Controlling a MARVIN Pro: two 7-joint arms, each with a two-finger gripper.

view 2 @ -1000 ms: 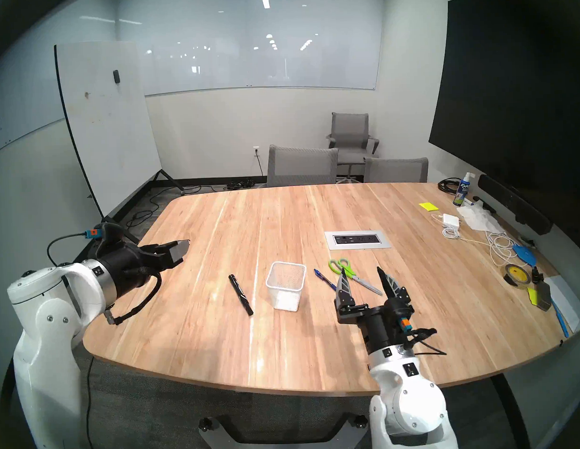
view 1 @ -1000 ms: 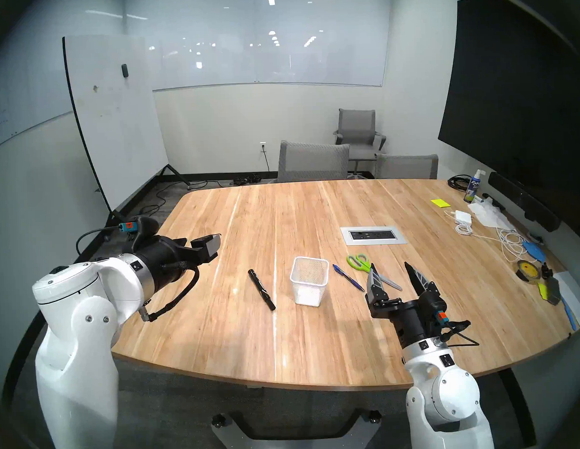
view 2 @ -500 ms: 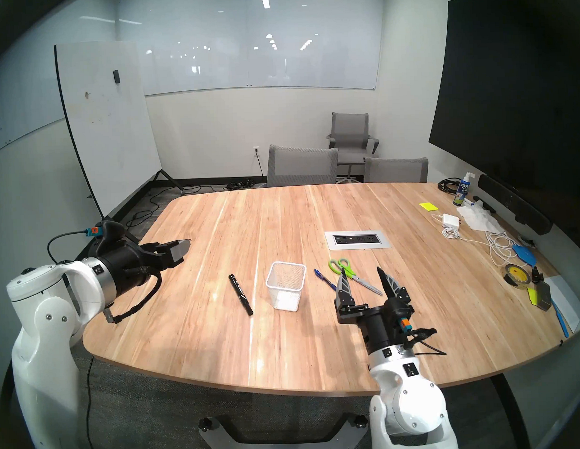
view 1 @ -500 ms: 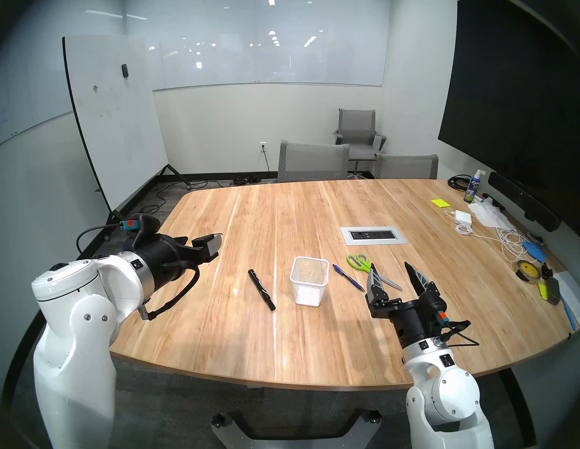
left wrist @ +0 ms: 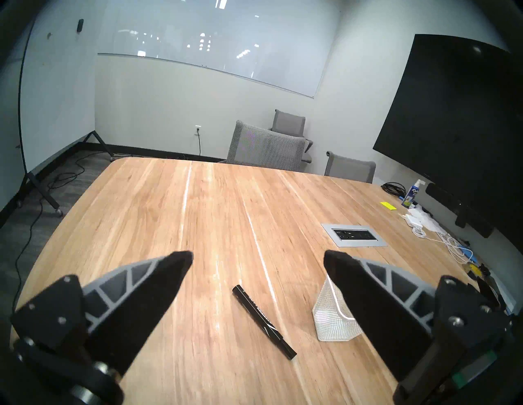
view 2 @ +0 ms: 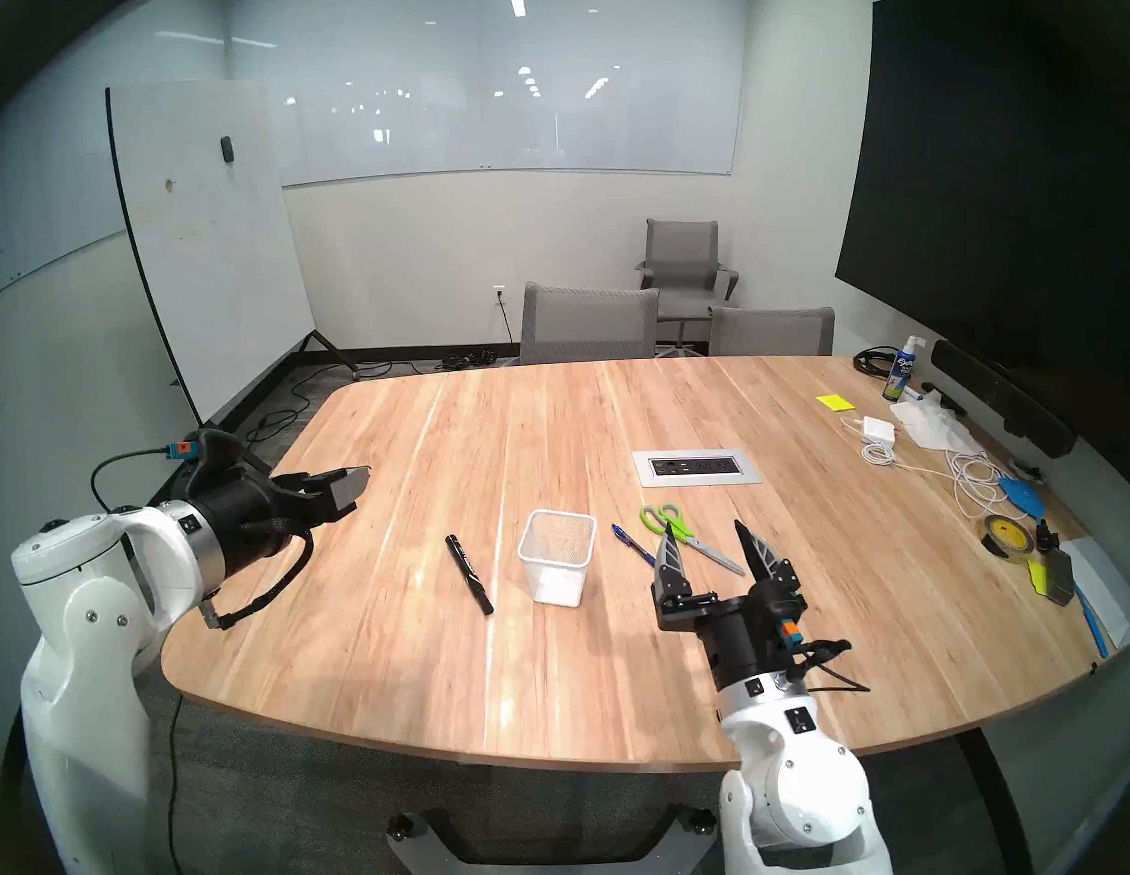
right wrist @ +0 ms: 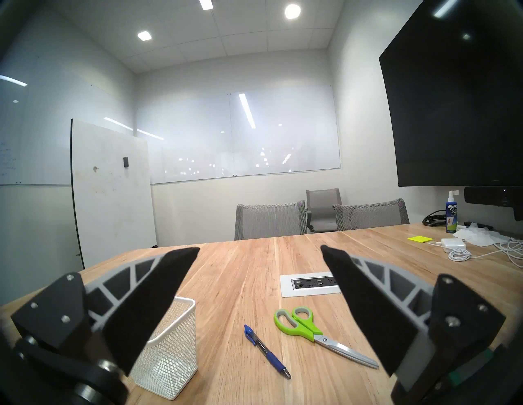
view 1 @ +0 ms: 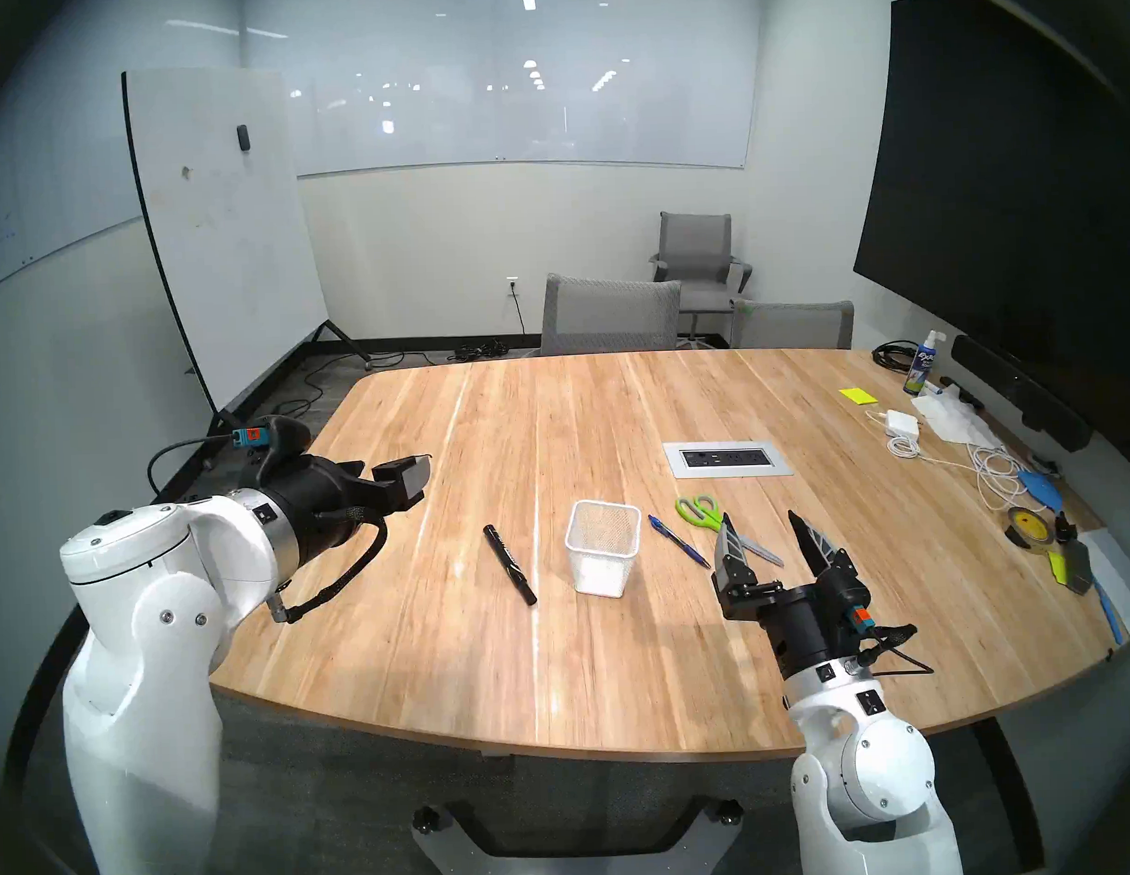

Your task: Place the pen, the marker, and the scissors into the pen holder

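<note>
Wooden table (view 1: 622, 668): bare boards along its near edge. Pen holder (view 1: 603, 547) upright, centre. Marker (view 1: 509, 563) lies diagonally at its left; scissors (view 1: 702, 512), blades toward the robot, and pen (view 1: 678, 541), likewise diagonal, at its right. Left gripper (left wrist: 258, 261) and right gripper (right wrist: 259, 257) spread wide, empty.
</note>
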